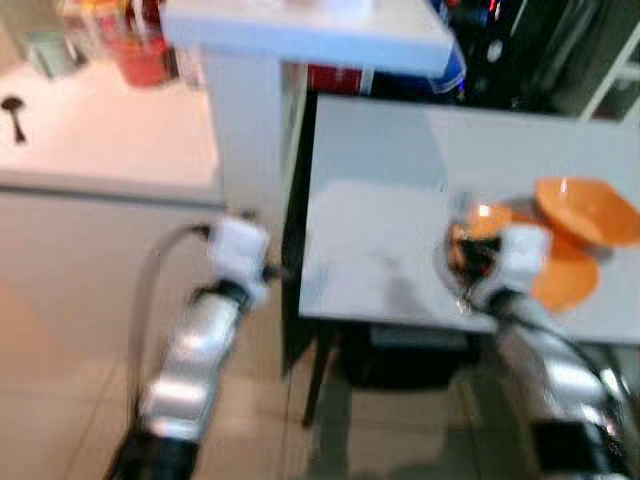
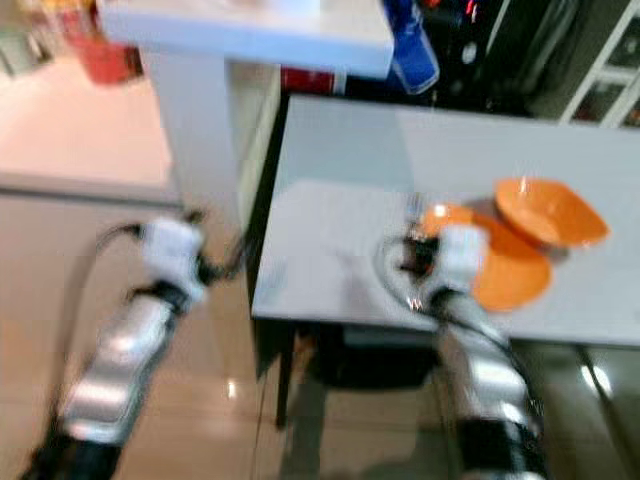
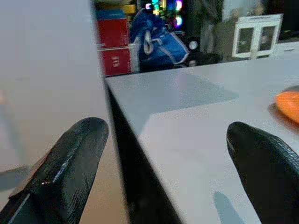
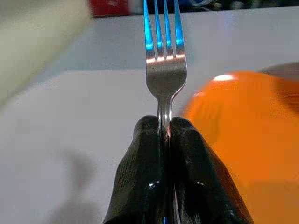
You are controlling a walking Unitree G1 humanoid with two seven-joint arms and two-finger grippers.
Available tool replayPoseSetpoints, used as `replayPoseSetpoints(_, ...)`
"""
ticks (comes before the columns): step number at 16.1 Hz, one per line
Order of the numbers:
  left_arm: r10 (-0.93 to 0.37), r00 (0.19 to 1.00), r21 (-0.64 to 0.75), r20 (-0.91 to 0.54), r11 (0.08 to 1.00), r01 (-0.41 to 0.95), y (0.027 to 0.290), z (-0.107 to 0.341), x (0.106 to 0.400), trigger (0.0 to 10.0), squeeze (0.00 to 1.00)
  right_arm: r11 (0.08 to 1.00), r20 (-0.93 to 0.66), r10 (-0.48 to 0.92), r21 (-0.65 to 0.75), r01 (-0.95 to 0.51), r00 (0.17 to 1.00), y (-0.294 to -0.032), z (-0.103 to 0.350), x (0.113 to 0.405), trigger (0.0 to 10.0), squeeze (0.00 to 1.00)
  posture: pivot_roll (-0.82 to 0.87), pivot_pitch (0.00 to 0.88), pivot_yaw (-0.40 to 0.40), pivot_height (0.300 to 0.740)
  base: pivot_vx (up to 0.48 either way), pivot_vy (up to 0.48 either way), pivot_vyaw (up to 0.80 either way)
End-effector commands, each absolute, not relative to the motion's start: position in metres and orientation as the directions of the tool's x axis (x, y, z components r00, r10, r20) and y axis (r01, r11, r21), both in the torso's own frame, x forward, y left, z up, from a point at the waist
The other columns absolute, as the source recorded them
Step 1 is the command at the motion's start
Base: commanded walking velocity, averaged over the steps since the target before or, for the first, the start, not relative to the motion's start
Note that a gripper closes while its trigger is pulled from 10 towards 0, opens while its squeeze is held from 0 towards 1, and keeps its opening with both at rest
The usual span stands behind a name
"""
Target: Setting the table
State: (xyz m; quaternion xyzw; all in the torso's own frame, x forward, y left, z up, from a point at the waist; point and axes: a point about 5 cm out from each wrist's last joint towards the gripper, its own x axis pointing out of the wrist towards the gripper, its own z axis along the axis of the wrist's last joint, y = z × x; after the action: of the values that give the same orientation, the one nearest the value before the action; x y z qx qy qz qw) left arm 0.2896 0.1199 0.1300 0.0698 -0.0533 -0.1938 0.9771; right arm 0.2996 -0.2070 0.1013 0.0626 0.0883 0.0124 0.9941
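Right gripper (image 4: 164, 135) clamps a fork (image 4: 165, 70) — tines out, beside the orange plate (image 4: 247, 140). Left gripper (image 3: 163, 158), fingers wide apart, empty — at the grey table (image 3: 196, 121) edge.

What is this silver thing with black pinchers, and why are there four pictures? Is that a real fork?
It is a walking robot with two silver arms. The two wide pictures come from cameras in its head, looking down. The other two come from little cameras on its wrists, looking along the black fingers. The right gripper is squeezed shut on a real metal fork, tines pointing away, over the grey table. Beside it lie an orange plate and an orange bowl. The left gripper is open, holding nothing, near the table's corner. The head pictures are blurry, so small details are hard to tell.
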Motion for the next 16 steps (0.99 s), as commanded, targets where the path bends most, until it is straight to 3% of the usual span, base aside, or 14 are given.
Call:
replayPoseSetpoints(1,-0.373,0.924,0.177,0.079,0.918,0.355,0.129,0.134,0.290,10.0,0.00,0.990,-0.151,0.062,0.131,-0.042,0.987,-0.199,0.109,0.304,10.0,0.00,0.01,0.000,-0.057,0.740,0.322,0.000,0.00)
replayPoseSetpoints(6,-0.430,0.901,0.184,0.058,0.892,0.414,0.122,0.134,0.285,10.0,0.00,0.991,-0.167,0.070,0.123,-0.049,0.983,-0.199,0.111,0.303,10.0,0.00,0.01,0.000,-0.059,0.740,0.122,0.000,0.00)
replayPoseSetpoints(7,-0.542,0.838,0.188,0.065,0.831,0.523,0.110,0.140,0.273,10.0,0.00,0.993,-0.176,0.069,0.111,-0.050,0.982,-0.199,0.116,0.301,10.0,0.00,0.02,0.000,-0.062,0.740,0.000,0.000,0.00)
replayPoseSetpoints(11,-0.674,0.738,0.189,0.035,0.730,0.657,0.098,0.143,0.257,10.0,0.00,0.996,-0.216,0.053,0.081,-0.036,0.975,-0.196,0.124,0.300,10.0,0.00,-0.01,0.000,-0.046,0.740,0.000,0.000,0.00)
replayPoseSetpoints(16,-0.737,0.676,0.184,0.017,0.667,0.722,0.088,0.149,0.252,10.0,0.00,1.000,-0.330,0.024,0.017,-0.019,0.944,-0.196,0.116,0.318,10.0,0.00,-0.02,0.000,-0.042,0.740,0.000,0.000,0.00)
